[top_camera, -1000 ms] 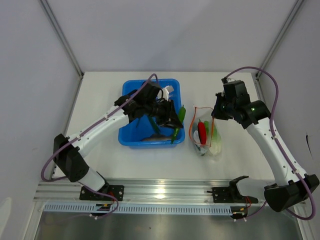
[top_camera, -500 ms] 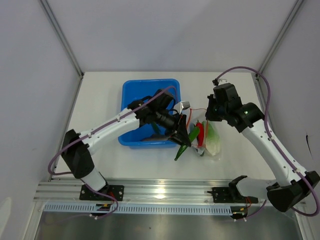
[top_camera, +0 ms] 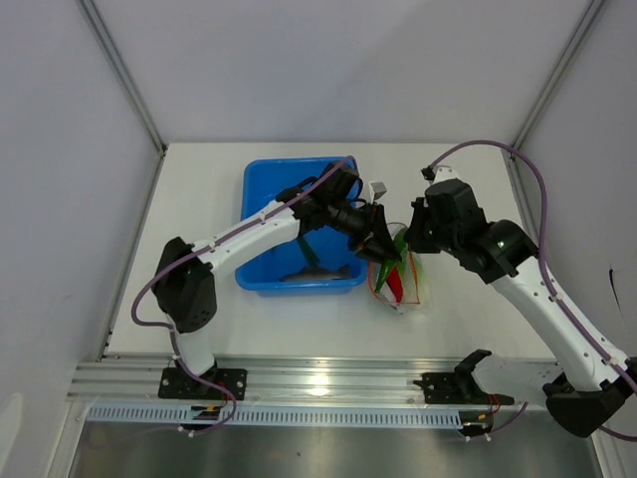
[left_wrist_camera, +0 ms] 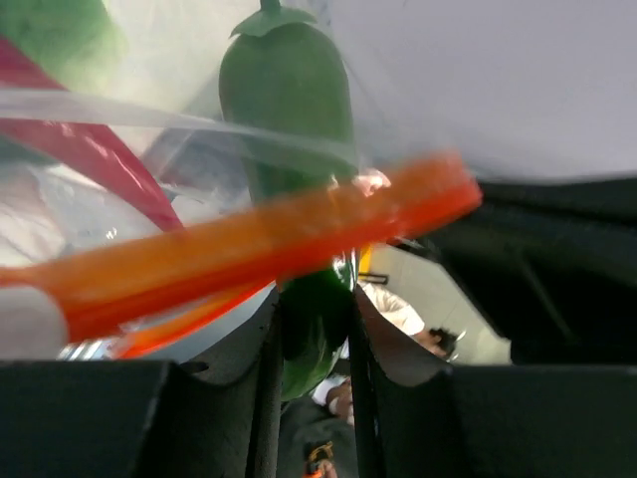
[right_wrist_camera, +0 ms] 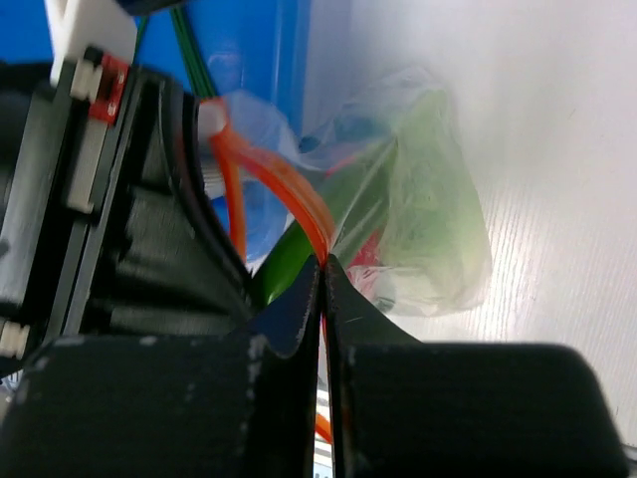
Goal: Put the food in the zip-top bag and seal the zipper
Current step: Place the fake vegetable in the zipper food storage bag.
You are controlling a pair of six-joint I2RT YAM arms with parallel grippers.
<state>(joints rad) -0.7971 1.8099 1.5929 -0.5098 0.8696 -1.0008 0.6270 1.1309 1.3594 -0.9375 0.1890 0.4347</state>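
Near the middle of the top view, our left arm is reaching across the blue bin [top_camera: 251, 189] to the mouth of the zip-top bag [top_camera: 416, 289], which is lying on the white desk [top_camera: 199, 179] just right of the bin. Our left pincer [top_camera: 384, 255] is pointing down at the bag's opening with a long green pod [top_camera: 390, 267] at its tip. A red chili [top_camera: 398, 286] is showing through the clear plastic. Our right pincer [top_camera: 414, 237] is coming in from the lower right and meeting the bag's upper edge.

Moving to the left wrist view, we are pinching the long green pod [left_wrist_camera: 289, 100] between the two fingers at lower centre, its tip up at the top of the frame, behind the clear film. The orange-red zipper [left_wrist_camera: 259, 249] is crossing the frame in front of the pod, blurred, and the red chili [left_wrist_camera: 95, 159] is lying at the left inside the bag.

Turning to the right wrist view, our right pincer [right_wrist_camera: 323, 289] is pressed together on the zipper [right_wrist_camera: 299, 204], holding that thin strip up. The bag [right_wrist_camera: 448, 249] is hanging to the right over the desk, a pale green leafy piece [right_wrist_camera: 438, 169] filling it. The pod [right_wrist_camera: 291, 261] is sliding in at the mouth, with the black body of the left pincer filling the left of the frame.
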